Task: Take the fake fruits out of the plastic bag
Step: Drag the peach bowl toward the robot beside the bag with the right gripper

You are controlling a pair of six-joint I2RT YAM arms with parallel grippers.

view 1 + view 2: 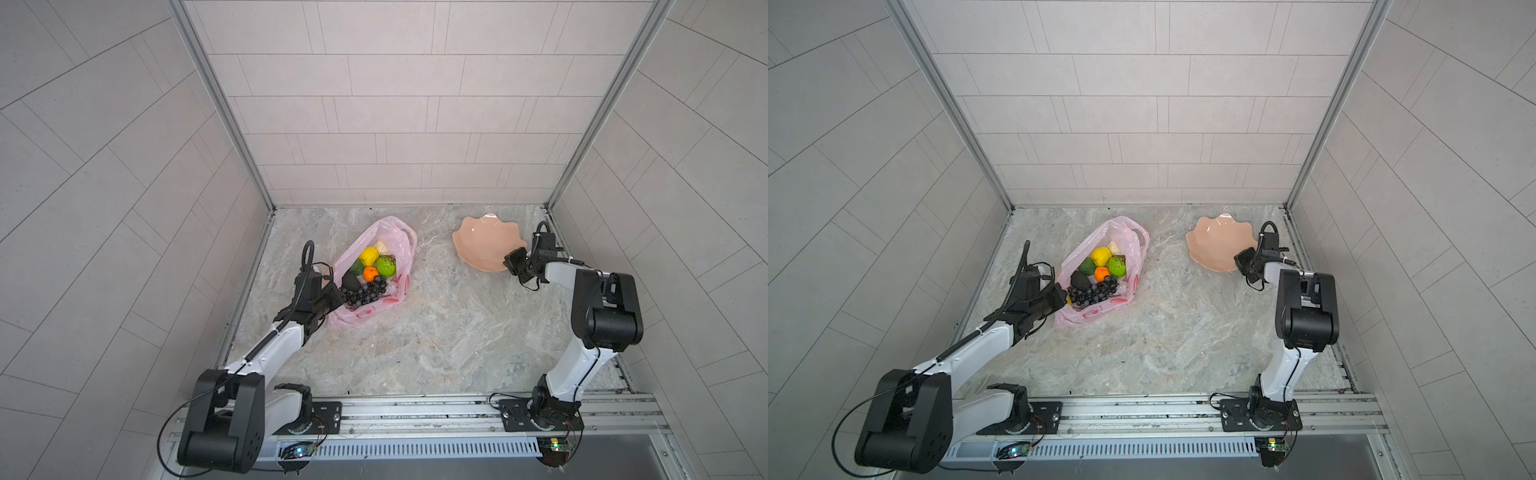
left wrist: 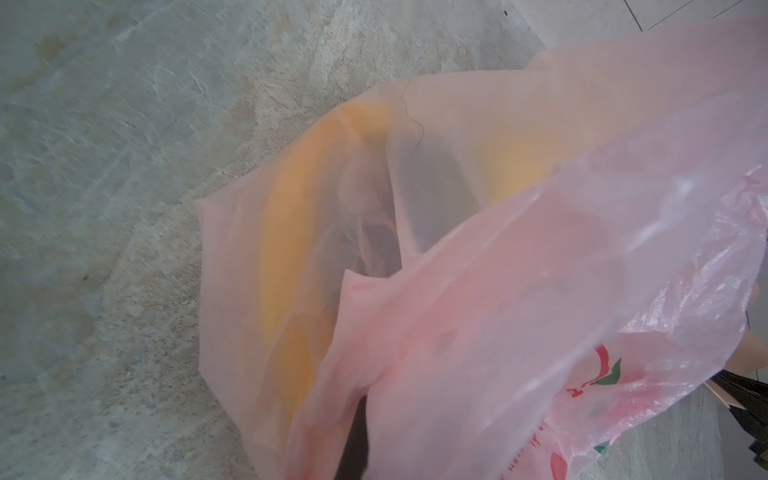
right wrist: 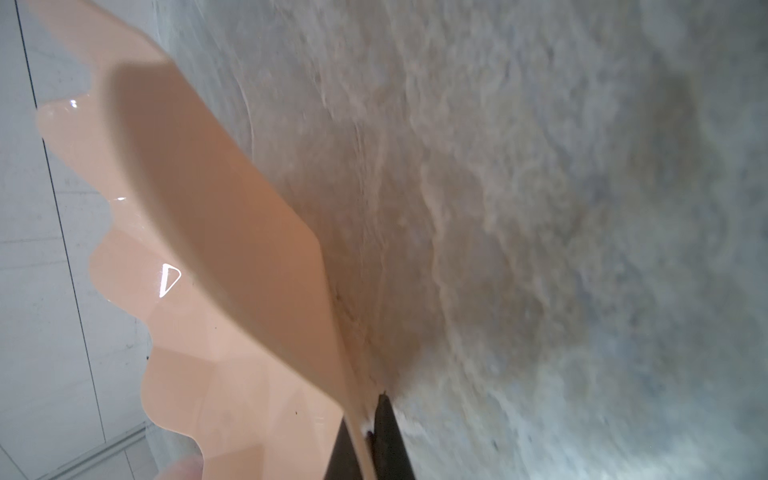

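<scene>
One plastic bag lies on the worktop, left of the middle and toward the back wall, with its mouth open upward. In both top views I count seven fake fruits showing in that mouth:
- one yellow lemon-like fruit
- one bumpy green fruit
- one smaller dark green fruit, half hidden
- one orange
- one dark avocado
- one grape bunch
- one cream pear (only a corner of it shows)

My left wrist view adds one long banana, seen through the pink film. A second yellow shape beside it is too blurred to name. Every fruit I can see is inside the bag.

My left fingers are closed at the bag's near left edge. The film bunches right up against them, so they are pinching the bag's wall.

My two right fingers are clamped on the rim of the one peach scalloped bowl, with one finger on each face of the rim. The bowl is at the back right of the worktop, well apart from the bag.
</scene>
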